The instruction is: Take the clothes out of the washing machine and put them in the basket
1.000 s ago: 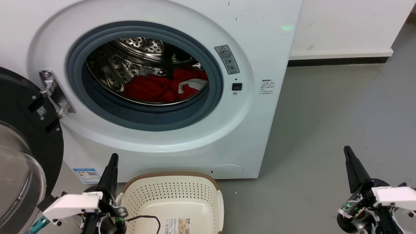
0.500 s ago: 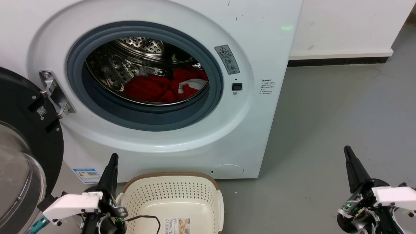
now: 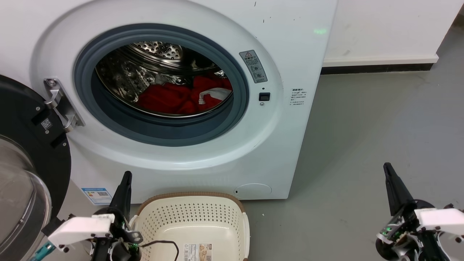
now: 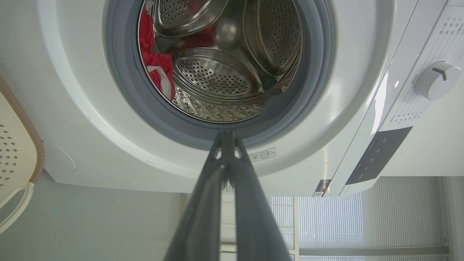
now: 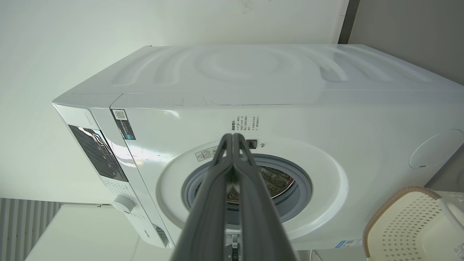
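**Head view:** The washer (image 3: 297, 54) stands with its door (image 3: 21, 152) swung wide at 9 o'clock. The red clothes (image 3: 170, 98) are heaped low in the drum (image 3: 156, 50), toward 5 o'clock of the porthole. The basket (image 3: 192, 195) waits on the floor (image 3: 362, 127) at 6 o'clock, just before the washer's foot, with no clothes in it. The left pincer (image 3: 125, 181) sits at 7 o'clock, just beside the basket's rim. The right pincer (image 3: 389, 173) sits at 4 o'clock, well apart from the basket. Both are clenched on nothing. Over the past second nothing has shifted: clothes, basket and both arms lie as they did. The task looks not yet begun, and a first reach into the drum is the likely next step.

**Left wrist view:** The left pincer (image 4: 226, 137), fingers pressed together, aims at the porthole's grey gasket. The clothes (image 4: 156, 65) show at 10 o'clock inside the drum. The basket's rim (image 4: 34, 145) is at 9 o'clock and a dial (image 4: 435, 79) at 2 o'clock.

**Right wrist view:** The right pincer (image 5: 232, 139), tips closed, points at the washer's front just above the porthole. The basket (image 5: 406, 221) is at 4 o'clock.
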Tool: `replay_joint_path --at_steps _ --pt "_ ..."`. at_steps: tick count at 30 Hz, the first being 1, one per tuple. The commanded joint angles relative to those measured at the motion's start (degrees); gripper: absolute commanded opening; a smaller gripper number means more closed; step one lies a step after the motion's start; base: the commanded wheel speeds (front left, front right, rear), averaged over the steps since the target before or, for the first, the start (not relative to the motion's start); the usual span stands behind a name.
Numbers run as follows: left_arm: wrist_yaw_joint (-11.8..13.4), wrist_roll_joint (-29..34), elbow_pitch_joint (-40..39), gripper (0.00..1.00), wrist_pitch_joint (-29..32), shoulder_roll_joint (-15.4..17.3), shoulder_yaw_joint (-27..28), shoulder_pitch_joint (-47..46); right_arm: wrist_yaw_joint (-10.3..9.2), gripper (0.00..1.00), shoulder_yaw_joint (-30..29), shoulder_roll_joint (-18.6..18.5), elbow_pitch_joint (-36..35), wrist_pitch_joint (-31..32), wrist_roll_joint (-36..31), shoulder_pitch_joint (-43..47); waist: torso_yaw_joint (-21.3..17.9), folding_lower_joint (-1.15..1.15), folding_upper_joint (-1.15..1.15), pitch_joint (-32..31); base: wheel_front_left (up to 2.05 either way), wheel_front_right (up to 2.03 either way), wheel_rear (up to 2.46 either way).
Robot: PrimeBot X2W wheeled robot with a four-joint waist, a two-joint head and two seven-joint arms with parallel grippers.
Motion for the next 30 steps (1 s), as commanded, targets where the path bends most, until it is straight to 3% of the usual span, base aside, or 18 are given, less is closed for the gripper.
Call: replay_joint_path --at_steps 1,18,30 --pt "0.00 0.01 0.02 1.00 -0.01 0.00 0.00 0.00 0.00 1.00 0.00 0.00 0.01 -0.01 -0.01 0.00 0.00 0.00 0.00 0.00 0.00 0.00 0.00" --pt "0.02 3.51 0.27 1.00 -4.14 -0.16 -0.09 2.63 0.00 1.00 0.06 0.11 -0.79 -4.11 -3.75 2.91 -0.10 0.00 0.00 -0.33 0.00 0.00 0.00" --pt "0.22 11.61 -0.44 1.00 -7.07 -0.14 3.06 3.02 0.00 1.00 -2.51 0.13 -1.55 -7.06 -16.31 3.42 -0.28 0.00 0.00 -0.59 0.00 0.00 0.00"
